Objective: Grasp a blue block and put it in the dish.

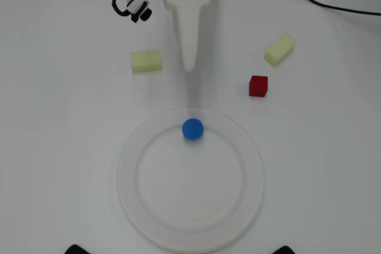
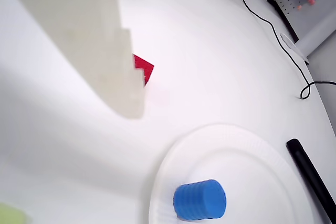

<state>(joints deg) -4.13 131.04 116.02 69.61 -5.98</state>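
The blue block [image 1: 192, 129] [image 2: 199, 200] is a small cylinder standing upright on the inner slope of the dish's far rim. The dish [image 1: 126, 178] [image 2: 247, 139] is a large round white plate in the lower middle of the overhead view. My gripper [image 1: 189, 66] [image 2: 131, 109] hangs above the bare table beyond the dish, apart from the block, its white fingers drawn together into one tapered point with nothing between them. In the wrist view only one finger shows, at the upper left.
A red cube [image 1: 258, 85] [image 2: 144, 69] sits right of the gripper, partly hidden by the finger in the wrist view. Pale yellow blocks lie at the left [image 1: 146, 60] and upper right [image 1: 280, 49]. A black cable [image 1: 324, 4] [image 2: 273, 27] runs across the far table.
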